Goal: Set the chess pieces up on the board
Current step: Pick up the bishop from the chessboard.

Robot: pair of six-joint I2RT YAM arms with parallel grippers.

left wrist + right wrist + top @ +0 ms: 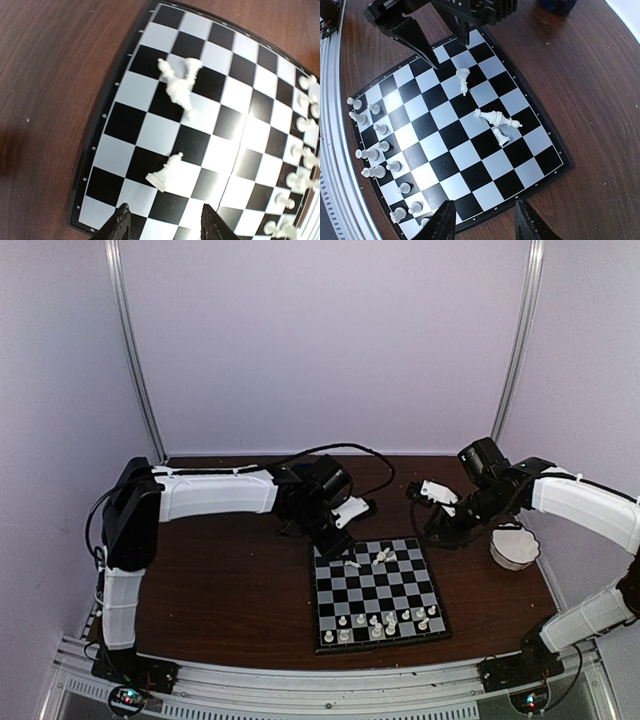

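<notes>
The board point(372, 590) lies flat in the middle of the table. Several white chess pieces point(385, 620) stand on its two nearest rows. One piece point(165, 172) lies on its side near the far left corner, just ahead of my left gripper point(165, 210), which hovers open and holds nothing. Farther along that end, two more pieces point(497, 119) lie toppled together. My right gripper point(484, 207) hangs open and empty over the board's far edge. In the right wrist view the left gripper point(447, 47) shows above the lone fallen piece point(463, 80).
A white scalloped bowl point(514, 547) sits right of the board, under the right arm. The brown table beyond the board is bare. A metal rail point(320, 685) runs along the near edge.
</notes>
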